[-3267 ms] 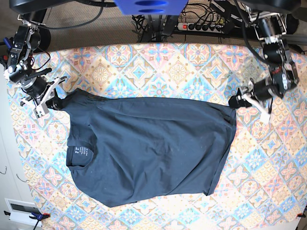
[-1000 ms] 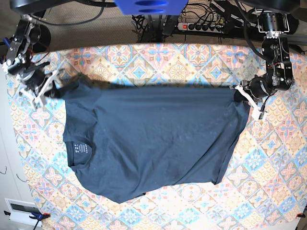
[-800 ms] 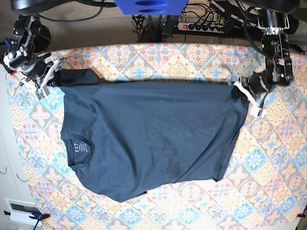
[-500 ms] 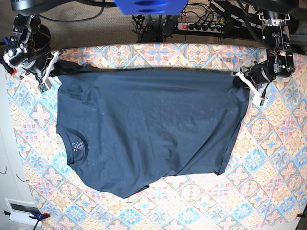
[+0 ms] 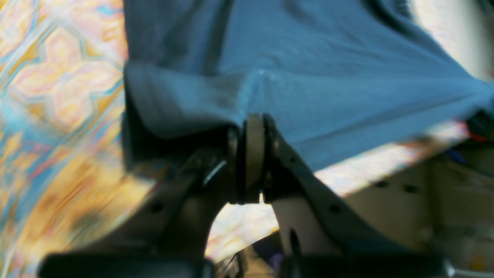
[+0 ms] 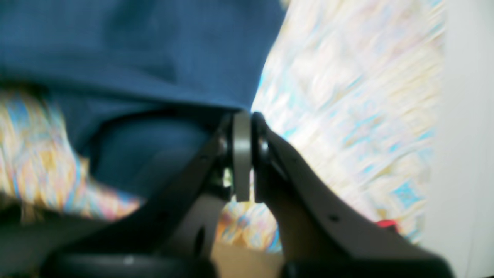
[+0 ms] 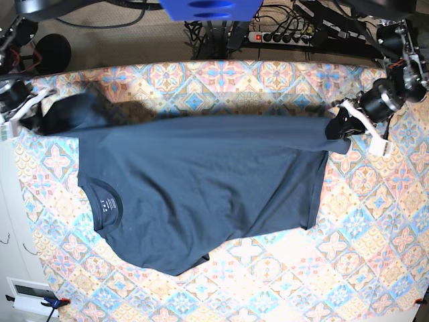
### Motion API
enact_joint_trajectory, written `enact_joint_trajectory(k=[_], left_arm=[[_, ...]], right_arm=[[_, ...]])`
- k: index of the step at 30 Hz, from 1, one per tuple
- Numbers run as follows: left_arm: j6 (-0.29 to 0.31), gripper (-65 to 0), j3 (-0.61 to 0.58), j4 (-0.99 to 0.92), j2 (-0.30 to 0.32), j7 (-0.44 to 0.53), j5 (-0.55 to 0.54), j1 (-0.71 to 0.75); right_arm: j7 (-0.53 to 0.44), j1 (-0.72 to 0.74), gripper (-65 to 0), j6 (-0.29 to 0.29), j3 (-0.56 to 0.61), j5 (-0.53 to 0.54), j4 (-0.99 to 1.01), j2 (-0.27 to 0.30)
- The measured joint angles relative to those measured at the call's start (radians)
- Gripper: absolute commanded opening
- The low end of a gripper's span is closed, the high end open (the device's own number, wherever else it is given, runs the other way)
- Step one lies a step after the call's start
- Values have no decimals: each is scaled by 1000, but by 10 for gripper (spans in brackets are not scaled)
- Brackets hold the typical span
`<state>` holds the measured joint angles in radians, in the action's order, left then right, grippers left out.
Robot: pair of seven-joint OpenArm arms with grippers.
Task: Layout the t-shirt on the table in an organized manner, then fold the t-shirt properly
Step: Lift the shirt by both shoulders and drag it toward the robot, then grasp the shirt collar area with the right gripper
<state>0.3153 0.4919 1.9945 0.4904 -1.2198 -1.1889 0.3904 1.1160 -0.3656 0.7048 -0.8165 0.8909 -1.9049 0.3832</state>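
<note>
A robotics lab or test bench, judging by the black power strip with a red switch (image 7: pixel 285 37) and tangled black cables (image 7: pixel 208 30) at twelve o'clock behind the pastel diamond-tiled cloth-covered table (image 7: pixel 375 221).

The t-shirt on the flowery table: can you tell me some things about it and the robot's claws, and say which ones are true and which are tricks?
1. The t-shirt is dark blue. True.
2. The left gripper is open and away from the shirt. False: it is shut on the shirt's edge.
3. The right gripper pinches the shirt too. True.
4. The shirt is folded into a neat square. False: it is spread out wide, not yet folded.
5. The neck hole points toward the right gripper's side of the table. True.
</note>
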Motion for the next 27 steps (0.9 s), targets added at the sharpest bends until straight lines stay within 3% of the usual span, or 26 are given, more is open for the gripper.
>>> enact_joint_trajectory(k=[2, 6, 13, 16, 18, 21, 25, 27], left_arm=[[64, -650, 76, 29, 1, -22, -112, 23], [100, -650, 203, 62, 3, -76, -270, 39], [101, -650, 367, 87, 38, -156, -274, 54], [101, -650, 409, 87, 31, -190, -274, 56], [101, -650, 451, 87, 33, -187, -271, 54], [101, -650, 504, 87, 38, -184, -270, 47], [100, -650, 505, 87, 73, -179, -273, -12], [101, -650, 506, 87, 79, -174, -275, -32]], right_arm=[[3, 37, -645, 2, -90, 95, -2, -16], [6, 105, -645, -14, -251, 161, -3, -17], [7, 162, -644, -10, -430, 438, -3, -14], [88, 153, -644, -9, -418, 443, -3, 27], [106, 154, -643, -10, -372, 445, -3, 21], [132, 144, -642, -10, -148, 349, -3, 19], [84, 110, -576, -6, 127, 69, -2, 13], [61, 107, -516, -10, 227, -105, 2, -21]])
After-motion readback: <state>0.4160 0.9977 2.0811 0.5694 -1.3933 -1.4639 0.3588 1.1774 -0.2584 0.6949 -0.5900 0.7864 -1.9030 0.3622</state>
